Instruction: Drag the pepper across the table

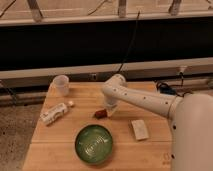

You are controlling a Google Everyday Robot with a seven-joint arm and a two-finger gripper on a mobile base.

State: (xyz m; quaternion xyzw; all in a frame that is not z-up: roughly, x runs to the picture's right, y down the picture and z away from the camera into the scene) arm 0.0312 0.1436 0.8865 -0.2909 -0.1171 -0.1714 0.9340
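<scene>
The pepper [100, 113] is a small dark red-brown item lying on the light wooden table [75, 95], a little above the green bowl [94, 143]. My gripper [108, 111] is at the end of the white arm, down at the tabletop and right against the pepper's right end. The arm reaches in from the right across the table's middle.
A white cup [61, 84] stands at the back left. A white bottle [55, 113] lies on its side at the left. A pale rectangular block [139, 129] lies right of the bowl. The arm's base [192, 135] fills the right side.
</scene>
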